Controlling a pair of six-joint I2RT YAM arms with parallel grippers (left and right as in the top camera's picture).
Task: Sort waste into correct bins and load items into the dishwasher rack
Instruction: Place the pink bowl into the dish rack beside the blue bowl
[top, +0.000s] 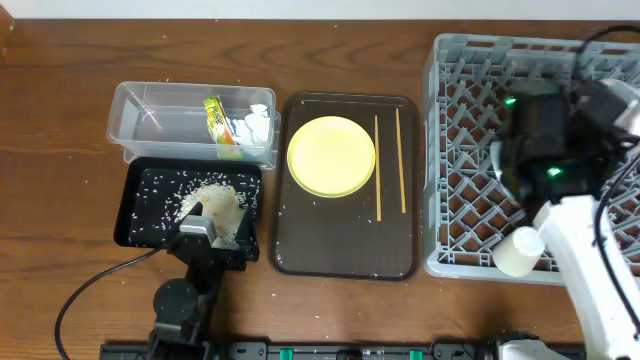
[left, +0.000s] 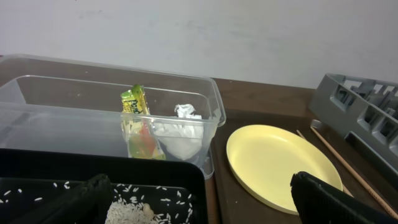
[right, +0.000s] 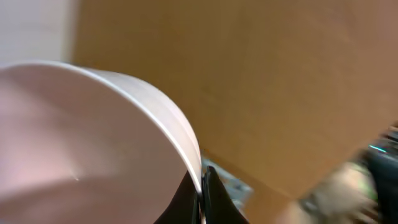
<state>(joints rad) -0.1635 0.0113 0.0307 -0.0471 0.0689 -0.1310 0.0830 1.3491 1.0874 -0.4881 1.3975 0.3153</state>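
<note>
The clear tub (top: 190, 120) holds the green-and-orange wrapper (top: 216, 120) and white tissue (top: 258, 122); both also show in the left wrist view, the wrapper (left: 135, 102) and the tissue (left: 181, 134). Rice (top: 215, 200) lies in the black tray (top: 140, 215). My left gripper (top: 205, 228) is open and empty over that tray's right part (left: 205, 205). The yellow plate (top: 331, 156) and two chopsticks (top: 378, 165) lie on the brown tray. My right gripper (right: 202, 186) is shut on the rim of a bowl (right: 81, 143), pink inside, above the grey rack (top: 470, 200). Another dish shows partly in the rack.
The brown serving tray (top: 345, 250) sits between the black tray and the rack. Stray rice grains dot the brown tray and the table. My right arm (top: 590, 260) covers the rack's right side. A black cable (top: 95, 285) runs across the front left.
</note>
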